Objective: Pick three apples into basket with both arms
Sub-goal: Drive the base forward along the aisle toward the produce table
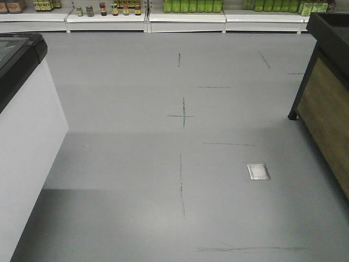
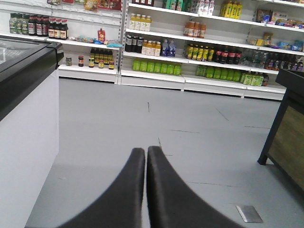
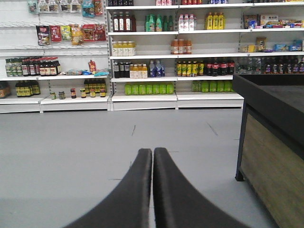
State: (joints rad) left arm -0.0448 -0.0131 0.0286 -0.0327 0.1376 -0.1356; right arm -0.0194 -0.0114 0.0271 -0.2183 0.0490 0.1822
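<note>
No apples and no basket show in any view. My left gripper [image 2: 146,150] is shut, its two black fingers pressed together with nothing between them, pointing across the grey floor toward the store shelves. My right gripper [image 3: 152,151] is shut as well and holds nothing, aimed at the same shelving. Neither arm appears in the front-facing view.
A white chest freezer with a black rim [image 1: 22,125] stands on the left. A wood-panelled black display stand [image 1: 327,98] is on the right. Stocked shelves [image 3: 142,71] line the far wall. A metal floor plate [image 1: 258,171] lies in the grey floor.
</note>
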